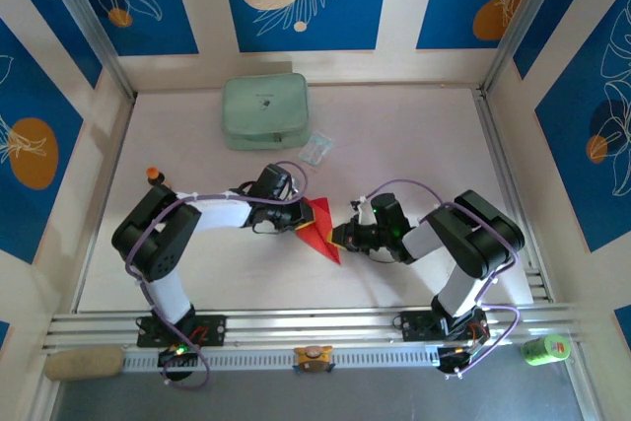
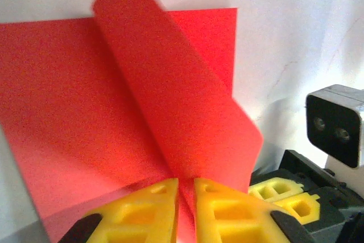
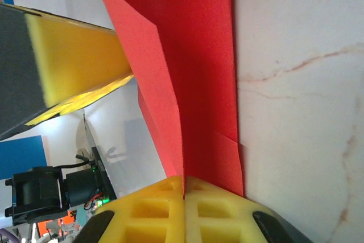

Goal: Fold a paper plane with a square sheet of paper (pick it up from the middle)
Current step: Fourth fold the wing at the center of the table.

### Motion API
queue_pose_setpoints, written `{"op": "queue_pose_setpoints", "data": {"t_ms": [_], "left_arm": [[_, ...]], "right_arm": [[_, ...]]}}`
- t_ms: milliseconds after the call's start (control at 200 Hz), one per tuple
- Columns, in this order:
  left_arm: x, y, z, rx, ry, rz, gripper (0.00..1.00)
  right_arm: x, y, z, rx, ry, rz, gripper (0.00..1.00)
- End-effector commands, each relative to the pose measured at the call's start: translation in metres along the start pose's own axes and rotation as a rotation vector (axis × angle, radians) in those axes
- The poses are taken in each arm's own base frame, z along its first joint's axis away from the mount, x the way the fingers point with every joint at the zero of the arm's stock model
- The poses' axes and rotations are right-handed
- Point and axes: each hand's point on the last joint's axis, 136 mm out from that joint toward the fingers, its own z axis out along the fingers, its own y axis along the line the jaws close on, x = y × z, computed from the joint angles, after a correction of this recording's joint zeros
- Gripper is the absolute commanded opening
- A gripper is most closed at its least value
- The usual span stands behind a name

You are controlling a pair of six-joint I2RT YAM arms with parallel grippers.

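1. Table [image 1: 414, 145]: a white top inside a booth of blue patterned panels. The 2 arms reach inward from the near edge and meet near the middle.
2. Sheet [image 1: 320, 227]: bright red paper lying between the 2 grippers, nearer the front edge than the back wall. Part of it rests flat on the table. 1 flap rises from that flat part in a loose curve, and a crease runs along its length.
3. Left gripper [image 1: 299, 216]: it sits at the sheet's left side. In the left wrist view its yellow pads [image 2: 227, 214] stand nearly together, with a slim gap between them that shows red paper. Whether they press on the paper cannot be told.
4. Right gripper [image 1: 340, 236]: it sits at the sheet's right side, near the lower point. In the right wrist view its jaws are closed, and the sheet's near edge is clamped in the seam between the 2 yellow pads [image 3: 227, 220].
5. The 2 grippers face each other across the sheet, near but apart.
6. Pouch [image 1: 264, 110]: pale green, at the back of the table, well apart from the sheet.
7. Packet [image 1: 316, 148]: small and clear, just beside the pouch's front right corner, between pouch and sheet.
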Motion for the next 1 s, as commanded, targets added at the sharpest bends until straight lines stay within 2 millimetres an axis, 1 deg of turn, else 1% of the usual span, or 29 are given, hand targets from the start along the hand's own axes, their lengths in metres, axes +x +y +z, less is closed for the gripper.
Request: {"op": "queue_pose_setpoints", "data": {"t_ms": [0, 85, 275, 410, 485, 540, 630, 715, 800, 895, 995], "left_arm": [[-0.005, -0.027, -0.002, 0.080, -0.007, 0.035, 0.16], [-0.006, -0.030, 0.003, 0.092, -0.002, 0.037, 0.16], [-0.008, -0.022, 0.014, 0.067, -0.003, 0.015, 0.16], [-0.010, -0.022, 0.014, 0.068, -0.013, 0.006, 0.15], [-0.010, -0.021, 0.011, 0.061, -0.025, 0.005, 0.15], [-0.010, -0.023, 0.007, 0.068, -0.033, 0.000, 0.15], [-0.008, -0.038, -0.001, 0.117, -0.049, 0.016, 0.16], [-0.005, -0.045, -0.004, 0.132, -0.041, 0.035, 0.16], [-0.003, -0.039, 0.002, 0.119, -0.024, 0.020, 0.16], [0.000, -0.026, 0.010, 0.085, -0.004, -0.011, 0.14], [0.001, -0.021, 0.014, 0.074, -0.002, -0.019, 0.14]], "right_arm": [[0.004, -0.013, 0.001, 0.037, 0.022, 0.052, 0.06], [0.003, -0.014, 0.000, 0.035, 0.022, 0.056, 0.06], [0.004, -0.016, 0.000, 0.035, 0.028, 0.067, 0.07], [0.003, -0.017, 0.000, 0.037, 0.031, 0.075, 0.07], [0.003, -0.018, -0.001, 0.043, 0.029, 0.079, 0.07], [0.002, -0.018, -0.001, 0.047, 0.026, 0.081, 0.07], [0.002, -0.020, -0.002, 0.056, 0.025, 0.088, 0.07], [0.001, -0.021, -0.002, 0.059, 0.023, 0.094, 0.07], [0.001, -0.021, -0.002, 0.063, 0.023, 0.096, 0.07], [0.001, -0.022, -0.002, 0.065, 0.024, 0.101, 0.07], [0.001, -0.024, -0.003, 0.067, 0.022, 0.106, 0.07]]}}
